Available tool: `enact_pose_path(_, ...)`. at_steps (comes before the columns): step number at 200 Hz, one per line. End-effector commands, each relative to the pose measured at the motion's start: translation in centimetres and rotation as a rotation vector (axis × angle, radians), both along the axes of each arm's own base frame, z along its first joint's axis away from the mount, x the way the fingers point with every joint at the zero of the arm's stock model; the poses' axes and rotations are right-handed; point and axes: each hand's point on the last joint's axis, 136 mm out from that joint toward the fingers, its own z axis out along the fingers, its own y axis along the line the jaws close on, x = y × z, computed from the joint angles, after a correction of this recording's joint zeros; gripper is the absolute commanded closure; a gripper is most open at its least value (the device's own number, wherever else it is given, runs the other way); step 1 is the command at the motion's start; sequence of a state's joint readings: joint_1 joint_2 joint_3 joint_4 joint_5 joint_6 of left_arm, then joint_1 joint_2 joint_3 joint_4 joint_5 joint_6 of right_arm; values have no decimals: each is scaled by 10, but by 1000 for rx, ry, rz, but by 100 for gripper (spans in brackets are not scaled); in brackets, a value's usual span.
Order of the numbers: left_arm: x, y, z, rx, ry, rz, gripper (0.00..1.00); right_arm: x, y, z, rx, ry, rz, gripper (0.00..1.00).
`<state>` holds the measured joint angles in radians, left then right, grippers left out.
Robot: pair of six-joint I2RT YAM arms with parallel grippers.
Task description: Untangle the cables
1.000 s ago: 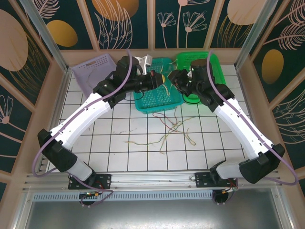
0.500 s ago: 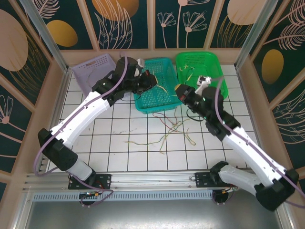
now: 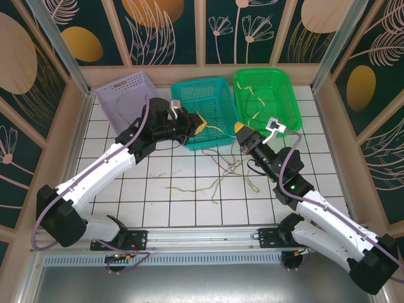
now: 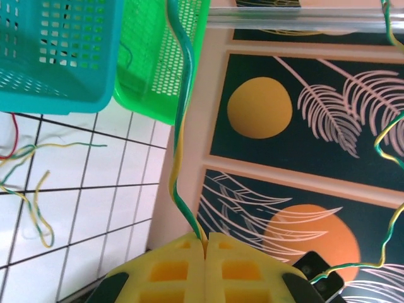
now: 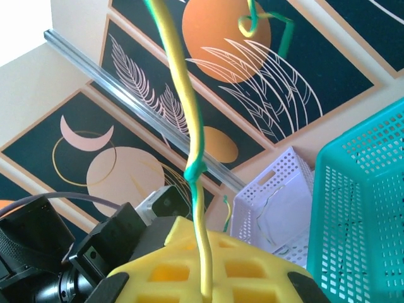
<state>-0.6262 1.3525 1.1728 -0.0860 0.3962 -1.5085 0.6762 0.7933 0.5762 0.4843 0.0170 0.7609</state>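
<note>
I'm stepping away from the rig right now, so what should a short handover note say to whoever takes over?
Left gripper: shut on a green-yellow cable.
Right gripper: shut on a green-yellow stretch; whether it is the same strand cannot be told.
Cables: a loose tangle lies on the table tiles; one thin strand lies in the green basket.
Done: one strand is binned.
Left: pull the tangle apart.
</note>
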Motion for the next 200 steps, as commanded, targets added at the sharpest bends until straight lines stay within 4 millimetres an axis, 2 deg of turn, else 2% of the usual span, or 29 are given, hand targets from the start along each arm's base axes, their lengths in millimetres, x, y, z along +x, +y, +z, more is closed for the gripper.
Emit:
enact_pose_path(1,47,63,9,-38,-5,331,82,-10,-12,64,-22,-210,-51,100)
enact_pose_path(7,45,66,12,-36,-9,340,68,-8,-11,62,-66,-215,-60,100)
enact_pose_path(14,43,69,18,-36,-20,347,56,-9,-6,58,-119,-220,-41,100)
enact_pose_path(32,39,80,38,1,-62,372,41,-9,-5,54,-216,-250,-46,100)
enact_pose_path(52,35,94,68,59,-129,406,40,-8,0,51,-319,-284,-31,100)
enact_pose_path(64,35,97,95,69,-188,411,40,-6,5,45,-395,-291,-14,100)
enact_pose_path(80,38,90,123,66,-236,378,40,-3,10,37,-466,-298,-3,100)
enact_pose_path(92,42,77,134,40,-243,328,39,-2,13,33,-499,-308,7,100)
enact_pose_path(124,48,53,145,-40,-241,256,39,-1,23,21,-552,-308,47,100)
enact_pose_path(158,59,30,130,-23,-225,189,39,-7,38,14,-571,-319,98,100)
enact_pose_path(200,78,13,110,29,-244,142,38,-22,62,7,-595,-337,200,100)
